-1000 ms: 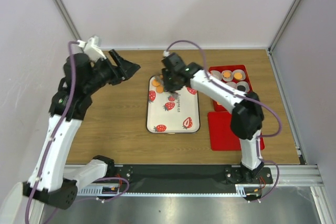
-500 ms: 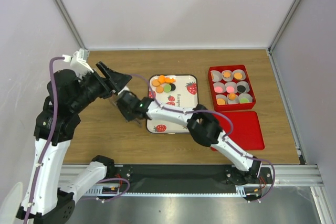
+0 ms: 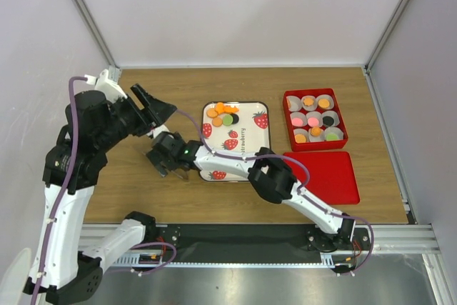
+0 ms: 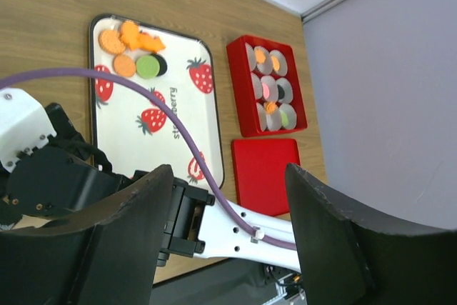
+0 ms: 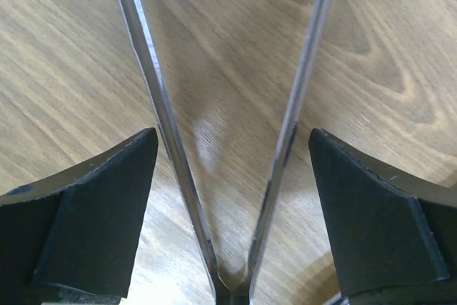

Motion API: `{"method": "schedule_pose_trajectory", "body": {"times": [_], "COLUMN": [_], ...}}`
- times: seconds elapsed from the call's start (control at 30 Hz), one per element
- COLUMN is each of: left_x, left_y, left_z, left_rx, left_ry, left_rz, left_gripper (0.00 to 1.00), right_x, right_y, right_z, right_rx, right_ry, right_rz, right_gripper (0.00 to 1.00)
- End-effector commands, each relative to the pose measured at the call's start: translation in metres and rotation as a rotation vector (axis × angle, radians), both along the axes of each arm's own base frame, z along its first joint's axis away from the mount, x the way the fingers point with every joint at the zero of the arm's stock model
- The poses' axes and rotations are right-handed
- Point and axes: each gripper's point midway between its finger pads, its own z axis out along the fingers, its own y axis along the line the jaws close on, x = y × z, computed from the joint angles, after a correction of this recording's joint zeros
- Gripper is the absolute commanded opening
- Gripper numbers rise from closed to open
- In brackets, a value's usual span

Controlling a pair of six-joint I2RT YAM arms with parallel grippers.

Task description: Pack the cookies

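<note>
The cookies (image 3: pixel 223 114) lie in a small pile at the far end of the strawberry tray (image 3: pixel 246 151): orange, green and black discs, also seen from the left wrist (image 4: pixel 132 48). More cookies sit in paper cups in the red box (image 3: pixel 314 119). My right gripper (image 3: pixel 166 162) reaches low over the wood left of the tray. It is open (image 5: pixel 232 137), and metal tongs (image 5: pixel 161 112) spread in a V between its fingers without touching the pads. My left gripper (image 3: pixel 153 108) hangs raised at the left, open and empty (image 4: pixel 227 176).
A red lid (image 3: pixel 325 176) lies flat in front of the red box. The right arm stretches across the tray's near half. Its purple cable (image 4: pixel 178 126) crosses the left wrist view. Walls close in the table at the back and sides.
My right arm swung from the cookies on the tray to the wood left of it, and its jaws opened wide around the tongs. My left arm drew back a little.
</note>
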Motion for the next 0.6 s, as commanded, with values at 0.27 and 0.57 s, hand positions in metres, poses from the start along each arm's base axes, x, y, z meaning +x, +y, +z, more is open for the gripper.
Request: {"method": "schedule_pose_trajectory", "body": {"times": [0.27,0.57], "left_x": [0.025,0.069], "left_y": [0.008,-0.036], "left_z": [0.099,0.079], "left_rx": [-0.036,-0.095], "left_ry": [-0.269,-0.249], "left_rz": [0.073,-0.085], "left_gripper": [0.72,0.70], "right_x": [0.013,0.045], "right_y": [-0.045,-0.268], "right_z": [0.159,0.207], "right_rx": [0.194,0.185], "right_ry": [-0.082,-0.022], "right_rz": [-0.081,-0.614], "right_gripper": [0.93,0.89]}}
